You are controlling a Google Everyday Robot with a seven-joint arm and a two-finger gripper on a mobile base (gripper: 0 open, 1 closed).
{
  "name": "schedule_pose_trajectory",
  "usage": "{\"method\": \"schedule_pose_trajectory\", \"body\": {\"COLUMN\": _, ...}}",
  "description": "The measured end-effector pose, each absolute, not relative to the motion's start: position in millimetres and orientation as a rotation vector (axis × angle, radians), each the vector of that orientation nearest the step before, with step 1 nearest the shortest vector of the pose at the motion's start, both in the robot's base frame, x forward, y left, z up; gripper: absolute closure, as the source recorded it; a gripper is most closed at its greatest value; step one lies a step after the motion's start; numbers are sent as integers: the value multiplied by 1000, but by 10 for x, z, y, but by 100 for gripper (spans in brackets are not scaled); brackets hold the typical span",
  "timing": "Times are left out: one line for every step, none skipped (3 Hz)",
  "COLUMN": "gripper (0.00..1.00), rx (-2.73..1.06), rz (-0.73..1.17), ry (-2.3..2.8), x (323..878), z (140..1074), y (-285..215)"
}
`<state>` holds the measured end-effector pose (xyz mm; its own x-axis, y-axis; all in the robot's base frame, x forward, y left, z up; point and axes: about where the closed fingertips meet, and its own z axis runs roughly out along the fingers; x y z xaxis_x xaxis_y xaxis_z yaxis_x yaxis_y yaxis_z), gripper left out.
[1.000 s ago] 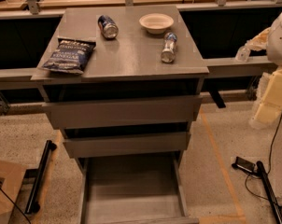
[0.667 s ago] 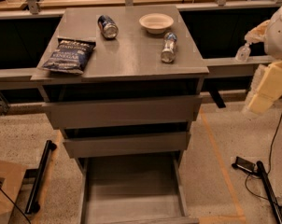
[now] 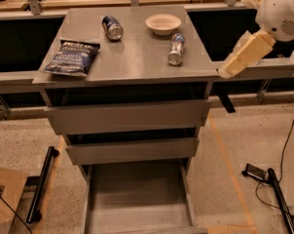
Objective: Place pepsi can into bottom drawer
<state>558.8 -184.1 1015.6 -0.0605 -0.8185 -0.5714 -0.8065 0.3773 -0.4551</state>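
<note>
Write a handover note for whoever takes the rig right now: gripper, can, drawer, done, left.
Gripper: off the right front corner of the cabinet top, well away from the can.
Pepsi can: on its side near the back of the top, left of the white bowl.
Bottom drawer: pulled open, no can in it.
Done: drawer is open.
Left: reach across, grasp the can, lower it into the drawer.
</note>
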Motion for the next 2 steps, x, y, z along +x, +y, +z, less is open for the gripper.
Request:
{"method": "schedule_pose_trajectory", "body": {"gripper": 0, "rx": -1382, "rz": -32, "ry": 1817, "x": 5670, "z": 10228, "y": -1811}}
{"method": "schedule_pose_trajectory", "body": {"gripper": 0, "rx": -1361, "rz": 49, "ry": 1790, "x": 5899, "z": 10106, "y": -1524}}
